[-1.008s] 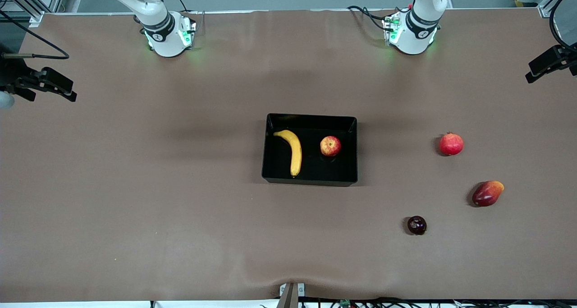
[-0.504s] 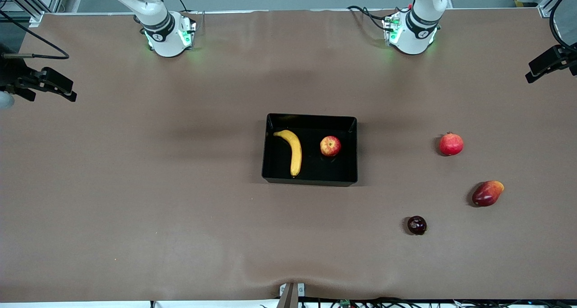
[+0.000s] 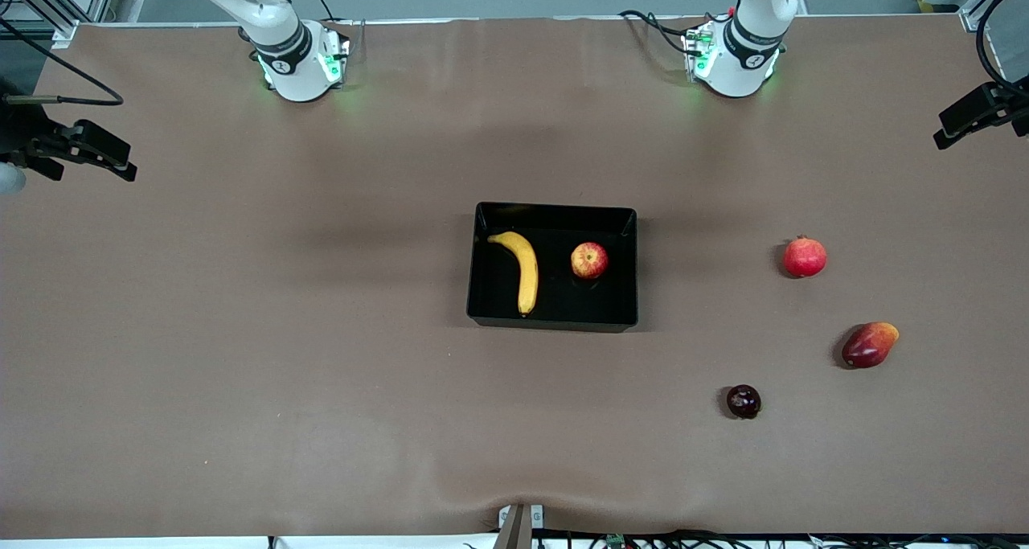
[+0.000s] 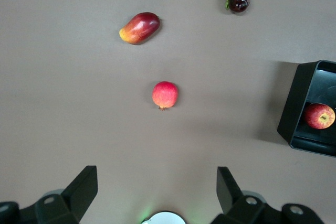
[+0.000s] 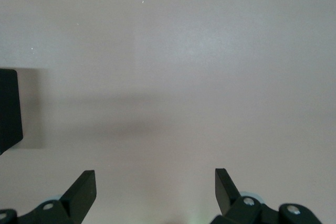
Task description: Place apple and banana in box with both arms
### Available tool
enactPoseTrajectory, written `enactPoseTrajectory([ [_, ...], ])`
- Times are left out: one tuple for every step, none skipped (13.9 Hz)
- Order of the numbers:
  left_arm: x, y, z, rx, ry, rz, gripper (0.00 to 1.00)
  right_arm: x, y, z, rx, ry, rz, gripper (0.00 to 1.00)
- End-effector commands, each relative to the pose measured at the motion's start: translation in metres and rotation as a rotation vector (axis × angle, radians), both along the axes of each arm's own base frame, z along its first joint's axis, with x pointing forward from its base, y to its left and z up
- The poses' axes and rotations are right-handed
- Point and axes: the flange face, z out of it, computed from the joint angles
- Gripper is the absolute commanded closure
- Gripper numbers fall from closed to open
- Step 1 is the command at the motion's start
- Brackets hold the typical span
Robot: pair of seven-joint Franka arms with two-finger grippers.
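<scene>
The black box (image 3: 555, 208) sits mid-table. Inside it the yellow banana (image 3: 524, 269) lies toward the right arm's end, and the red-and-yellow apple (image 3: 589, 260) rests beside it toward the left arm's end. Both arms rise out of the front view from their bases. My left gripper (image 4: 156, 177) hangs open and empty high over the bare table by its base; its wrist view catches the box (image 4: 296, 98) and the apple (image 4: 319, 116). My right gripper (image 5: 155, 178) is likewise open and empty over bare table, with only a corner of the box (image 5: 9, 109) showing.
Toward the left arm's end lie a red pomegranate (image 3: 805, 257), a red-orange mango-like fruit (image 3: 869, 345) and a small dark fruit (image 3: 744, 401), the last two nearer the front camera. My black grippers (image 3: 76, 149) (image 3: 977, 113) jut in at both table ends.
</scene>
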Motion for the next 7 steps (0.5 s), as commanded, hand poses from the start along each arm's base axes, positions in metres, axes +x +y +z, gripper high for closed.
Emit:
enactPoseTrajectory([
  [0.001,-0.0039,-0.0007,-0.018,0.013,-0.031,0.0,-0.001,0.0009,0.0037,0.013,-0.007,0.004,0.0],
  [0.001,-0.0039,-0.0007,-0.018,0.013,-0.031,0.0,-0.001,0.0001,0.0037,0.013,-0.007,0.003,0.0],
  [0.001,-0.0039,-0.0007,-0.018,0.013,-0.029,0.0,-0.001,0.0009,0.0037,0.013,-0.007,0.004,0.0],
  [0.0016,-0.0049,-0.0015,-0.019,0.015,-0.031,0.0,-0.001,0.0007,0.0037,0.011,-0.007,0.004,0.0],
  [0.0021,-0.0065,-0.0023,-0.019,0.016,-0.034,0.0,-0.001,-0.0001,0.0037,0.011,-0.007,0.003,0.0],
  [0.0019,-0.0065,-0.0024,-0.019,0.018,-0.034,0.0,-0.001,0.0007,0.0037,0.011,-0.007,0.004,0.0],
  [0.0026,-0.0065,-0.0038,-0.019,0.019,-0.034,0.0,-0.001,0.0007,0.0037,0.011,-0.007,0.004,0.0],
])
